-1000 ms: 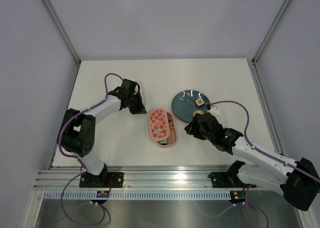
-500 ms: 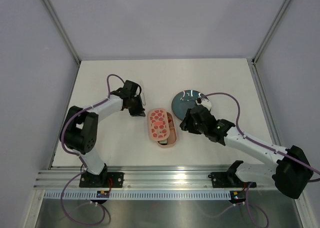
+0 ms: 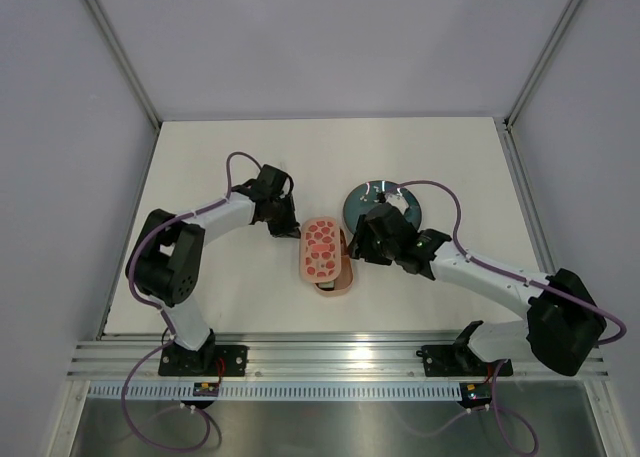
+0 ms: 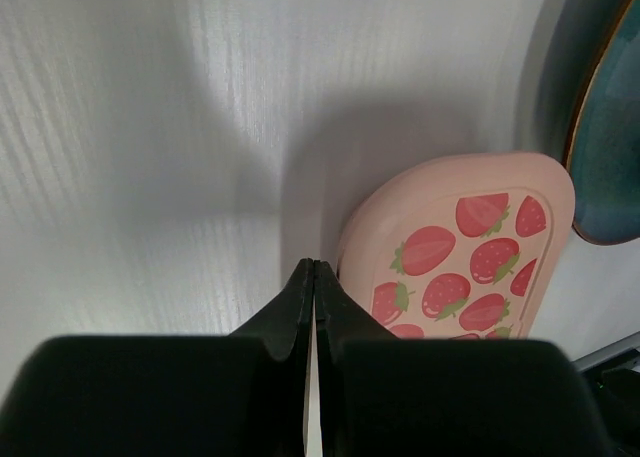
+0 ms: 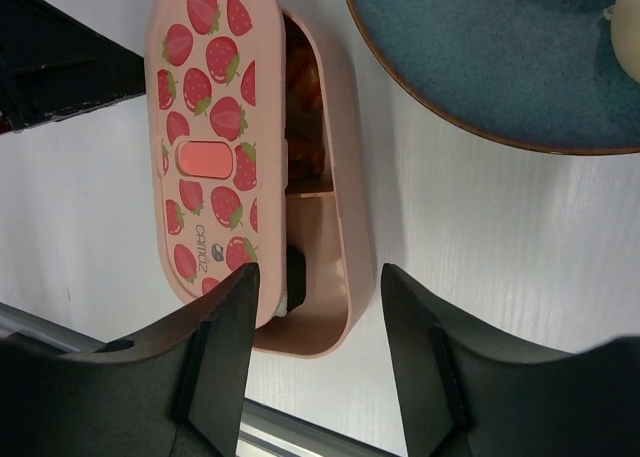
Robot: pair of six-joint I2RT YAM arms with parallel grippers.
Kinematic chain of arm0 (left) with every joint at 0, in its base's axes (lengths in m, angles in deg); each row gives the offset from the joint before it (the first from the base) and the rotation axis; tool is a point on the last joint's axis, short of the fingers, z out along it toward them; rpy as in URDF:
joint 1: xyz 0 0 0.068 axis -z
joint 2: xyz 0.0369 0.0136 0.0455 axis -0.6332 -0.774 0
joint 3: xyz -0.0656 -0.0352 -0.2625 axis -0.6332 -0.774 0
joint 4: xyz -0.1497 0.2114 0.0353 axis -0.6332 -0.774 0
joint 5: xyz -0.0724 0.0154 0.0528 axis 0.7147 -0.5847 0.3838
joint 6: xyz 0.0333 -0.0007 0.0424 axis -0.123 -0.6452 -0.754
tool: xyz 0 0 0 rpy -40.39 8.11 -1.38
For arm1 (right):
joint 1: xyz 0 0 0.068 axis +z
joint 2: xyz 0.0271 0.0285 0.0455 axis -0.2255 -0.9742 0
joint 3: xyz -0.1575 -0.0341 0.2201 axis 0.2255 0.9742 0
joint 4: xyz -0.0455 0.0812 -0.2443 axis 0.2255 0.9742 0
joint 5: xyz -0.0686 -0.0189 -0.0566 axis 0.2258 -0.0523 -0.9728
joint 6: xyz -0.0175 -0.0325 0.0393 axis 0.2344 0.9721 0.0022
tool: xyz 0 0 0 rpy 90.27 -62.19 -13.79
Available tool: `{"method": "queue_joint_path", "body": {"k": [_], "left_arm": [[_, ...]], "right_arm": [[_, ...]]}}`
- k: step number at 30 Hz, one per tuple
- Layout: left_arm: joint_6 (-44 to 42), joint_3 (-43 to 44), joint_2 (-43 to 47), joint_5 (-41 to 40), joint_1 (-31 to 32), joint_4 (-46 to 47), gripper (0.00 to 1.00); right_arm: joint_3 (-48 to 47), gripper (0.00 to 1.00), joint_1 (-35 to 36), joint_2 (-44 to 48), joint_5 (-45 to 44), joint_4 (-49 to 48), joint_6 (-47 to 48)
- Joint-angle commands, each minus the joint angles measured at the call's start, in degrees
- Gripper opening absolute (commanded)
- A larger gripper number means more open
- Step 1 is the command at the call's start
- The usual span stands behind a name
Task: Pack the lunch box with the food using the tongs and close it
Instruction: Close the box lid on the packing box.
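Because the strawberry lid point(image 5: 215, 107) sits askew on the lunch box point(image 5: 352, 232), we judge the pressed-together left gripper point(image 4: 315, 269) a pusher, the spread right gripper point(image 5: 320, 282) a brace.

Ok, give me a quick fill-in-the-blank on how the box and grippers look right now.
The lid is printed with ____.
The left gripper beside it is ____.
The right gripper, above the lunch box, is ____.
Missing words: strawberries; shut; open.

overhead, two close wrists; shared lunch box point(image 3: 322, 252)
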Motion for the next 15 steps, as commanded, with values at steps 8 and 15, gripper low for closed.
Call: {"method": "queue_joint_path", "body": {"k": [8, 15], "left_arm": [[1.44, -0.84, 4.57, 2.1, 1.64, 2.15, 0.0], [3.02, -2.78, 8.53, 2.89, 2.25, 1.8, 0.0]], "right_arm": [[-4.58, 0.6, -1.18, -5.7, 3.04, -2.48, -2.38], [-4.67, 0.6, -2.41, -8.16, 5.59, -4.33, -2.73]]}}
